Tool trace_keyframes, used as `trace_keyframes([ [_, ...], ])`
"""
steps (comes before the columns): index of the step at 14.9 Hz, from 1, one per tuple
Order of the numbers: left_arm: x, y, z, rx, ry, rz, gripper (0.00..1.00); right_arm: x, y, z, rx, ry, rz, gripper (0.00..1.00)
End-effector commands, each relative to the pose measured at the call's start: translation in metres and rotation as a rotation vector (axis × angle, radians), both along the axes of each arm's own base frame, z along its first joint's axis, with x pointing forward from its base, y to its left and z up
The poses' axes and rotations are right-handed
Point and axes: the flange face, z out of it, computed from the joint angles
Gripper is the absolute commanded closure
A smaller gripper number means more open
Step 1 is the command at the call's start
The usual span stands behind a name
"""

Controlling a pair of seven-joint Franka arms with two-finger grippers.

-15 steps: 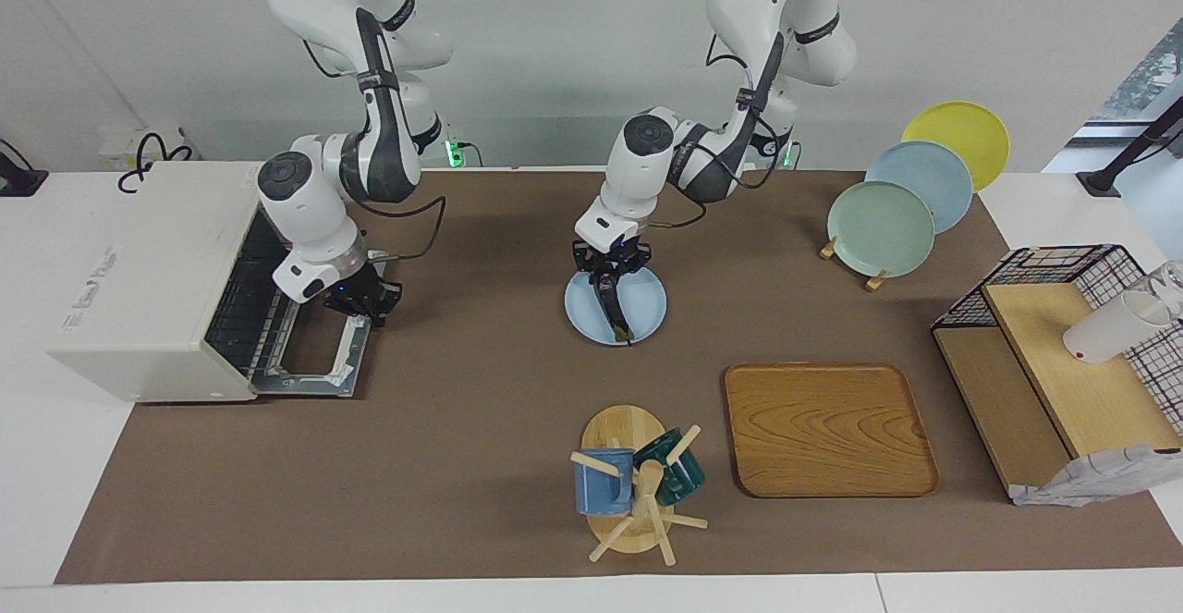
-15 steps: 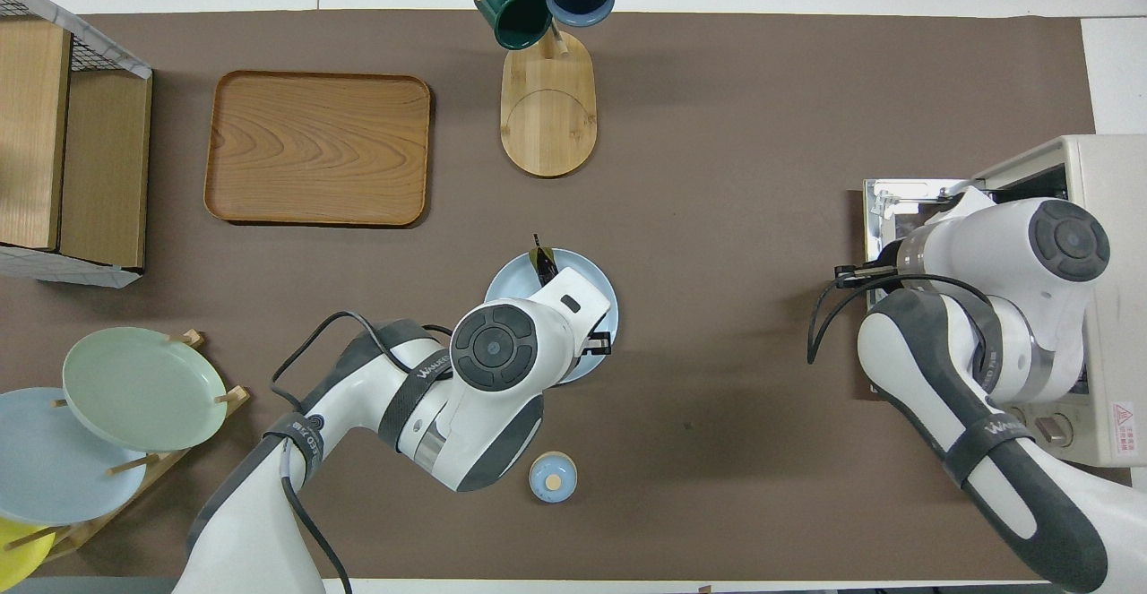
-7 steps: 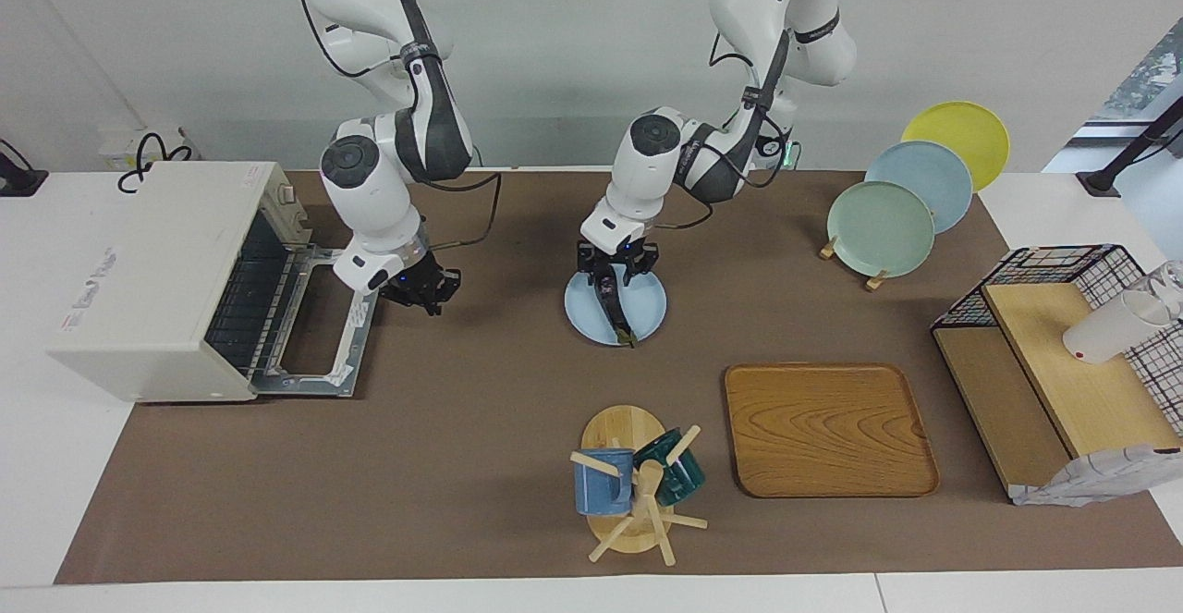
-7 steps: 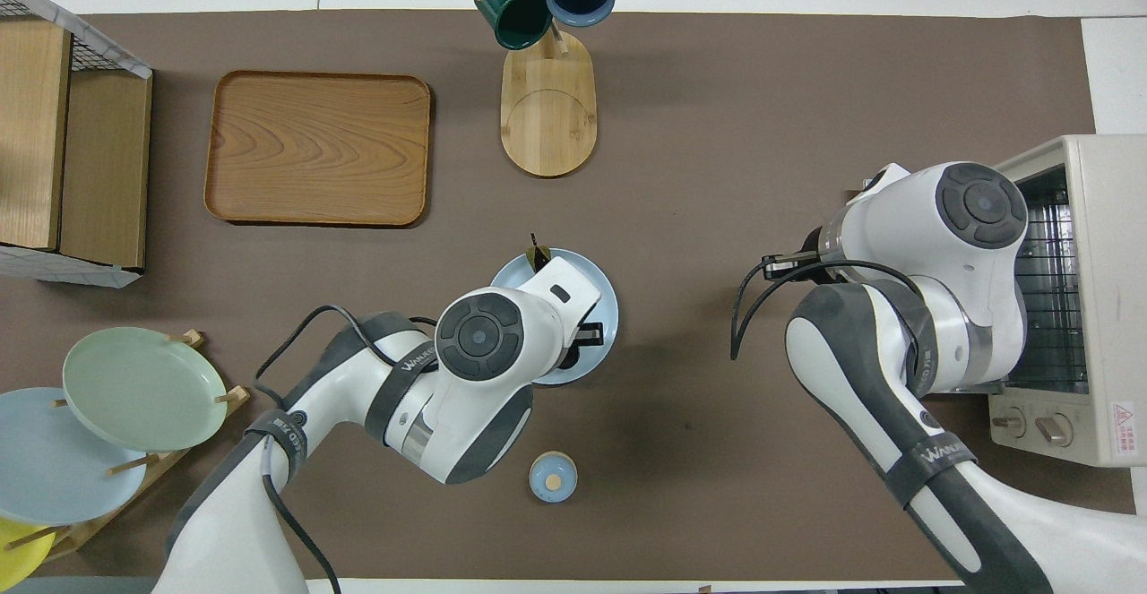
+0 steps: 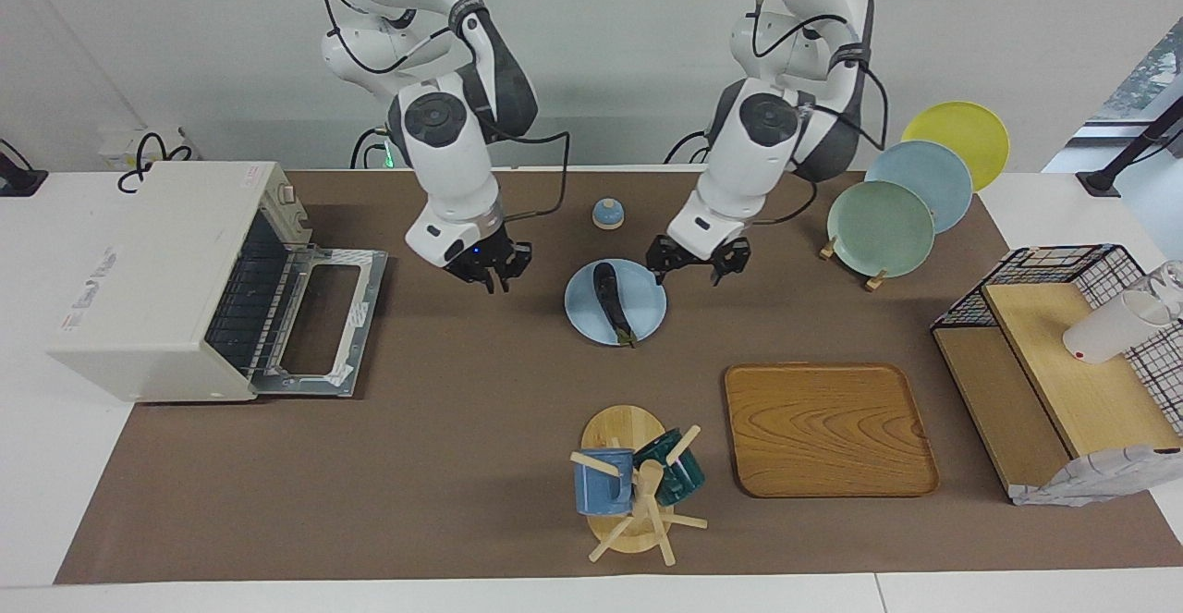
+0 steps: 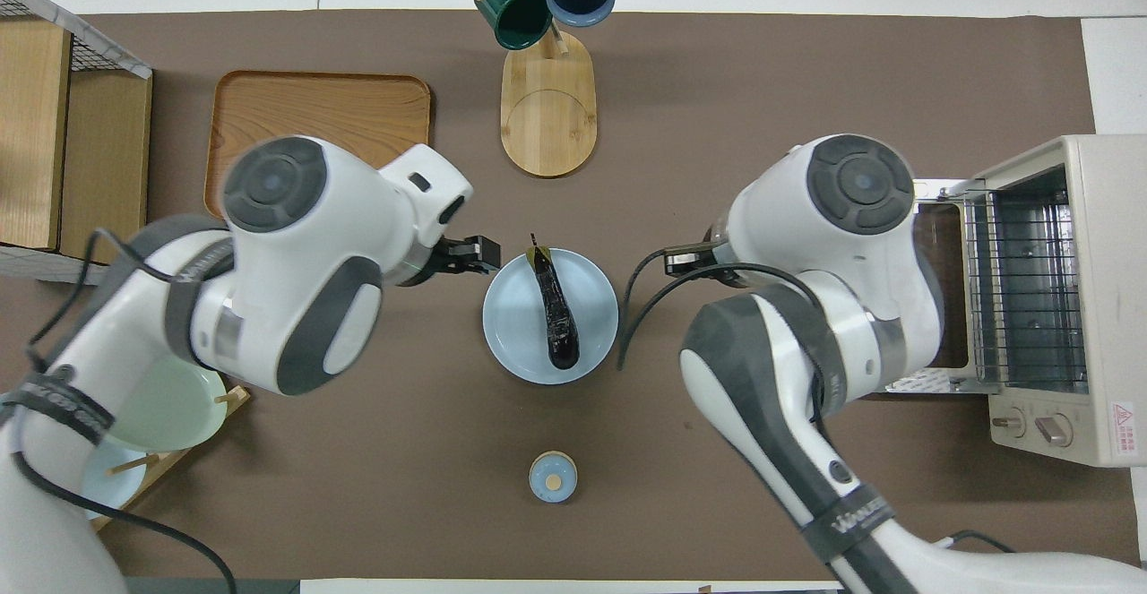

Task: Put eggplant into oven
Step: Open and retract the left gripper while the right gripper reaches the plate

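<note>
The eggplant (image 5: pixel 610 295) lies on the plate (image 5: pixel 647 315); the left gripper (image 5: pixel 696 263) hovers beside it, released, and the right gripper (image 5: pixel 490 271) hangs near the open oven (image 5: pixel 148 280), partly open.

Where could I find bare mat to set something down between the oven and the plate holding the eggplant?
The brown mat lies bare between the open oven, the plate with the eggplant, and the mug tree. It gets crowded by the plate: the right gripper hangs on one side and the left gripper on the other.
</note>
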Motion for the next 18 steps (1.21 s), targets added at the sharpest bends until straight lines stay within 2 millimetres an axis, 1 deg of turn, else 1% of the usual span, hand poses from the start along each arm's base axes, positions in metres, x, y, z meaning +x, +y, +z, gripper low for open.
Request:
trace_keyframes([
  [1, 0.022, 0.071, 0.040, -0.009, -0.003, -0.017, 0.00, 0.000, 0.059, 0.015, 0.006, -0.024, -0.012, 0.80],
  [3, 0.024, 0.110, 0.064, -0.009, -0.027, -0.014, 0.00, -0.012, 0.117, 0.015, -0.006, -0.063, 0.039, 0.79],
  [4, 0.024, 0.126, 0.070, -0.005, -0.026, -0.002, 0.00, -0.016, 0.148, 0.009, -0.024, -0.074, 0.040, 0.79],
  [5, 0.022, 0.146, 0.081, 0.009, -0.032, 0.005, 0.00, -0.021, 0.187, -0.003, -0.054, -0.091, 0.030, 0.79],
  [6, 0.019, 0.156, 0.090, 0.030, -0.037, 0.000, 0.00, -0.027, 0.222, -0.018, -0.068, -0.113, 0.012, 0.76],
  [7, 0.011, 0.161, 0.101, 0.051, -0.030, -0.003, 0.00, -0.032, 0.240, -0.037, -0.077, -0.120, 0.006, 0.73],
  [8, 0.008, 0.164, 0.111, 0.060, -0.026, -0.001, 0.00, -0.038, 0.253, -0.046, -0.043, -0.154, 0.010, 0.71],
  [9, 0.006, 0.168, 0.121, 0.070, -0.014, -0.001, 0.00, -0.051, 0.258, -0.067, -0.045, -0.155, 0.034, 0.69],
  [10, 0.006, 0.173, 0.135, 0.083, -0.010, 0.002, 0.00, -0.057, 0.255, -0.078, -0.057, -0.165, 0.052, 0.69],
  [12, 0.005, 0.183, 0.160, 0.095, 0.010, 0.009, 0.00, -0.058, 0.252, -0.080, -0.063, -0.192, 0.072, 0.68],
  [13, 0.006, 0.190, 0.171, 0.110, 0.010, 0.017, 0.00, -0.060, 0.252, -0.086, -0.056, -0.200, 0.077, 0.67],
  [16, 0.016, 0.194, 0.178, 0.114, -0.006, 0.025, 0.00, -0.072, 0.239, -0.106, -0.046, -0.209, 0.122, 0.65],
  [18, 0.019, 0.193, 0.172, 0.109, -0.010, 0.024, 0.00, -0.073, 0.238, -0.109, -0.041, -0.215, 0.125, 0.65],
])
